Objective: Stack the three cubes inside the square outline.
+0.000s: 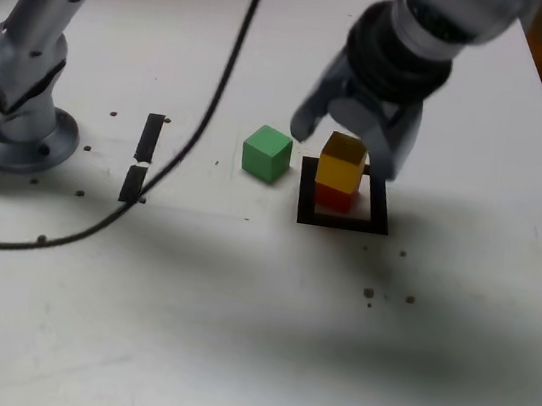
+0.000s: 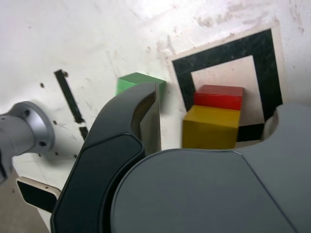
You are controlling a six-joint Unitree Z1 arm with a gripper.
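Cubes are two-thirds stacked, as far as I can tell: the yellow cube [image 1: 339, 176] sits on the red cube [image 1: 334, 199], and the red one is on the white middle of the square outline [image 1: 342, 222]. The green cube [image 1: 267, 154] is still on the table [image 1: 229, 359], outside the outline and just off its side toward the table's left edge in the exterior view. Jaws of the gripper [image 1: 343, 153] are spread, one finger on each side of the yellow cube, and they don't look like they're pinching anything.

What'd worry me is getting out of there. If the arm swings sideways before lifting clear, a finger could clip the yellow cube and shove it off the red one, or drag both over the black border. Straight up first, imo. After that, green's pretty close to the stack, so a wide-open approach might knock the tower. And if it's set down off-centre or dropped from too high, the whole thing could topple.
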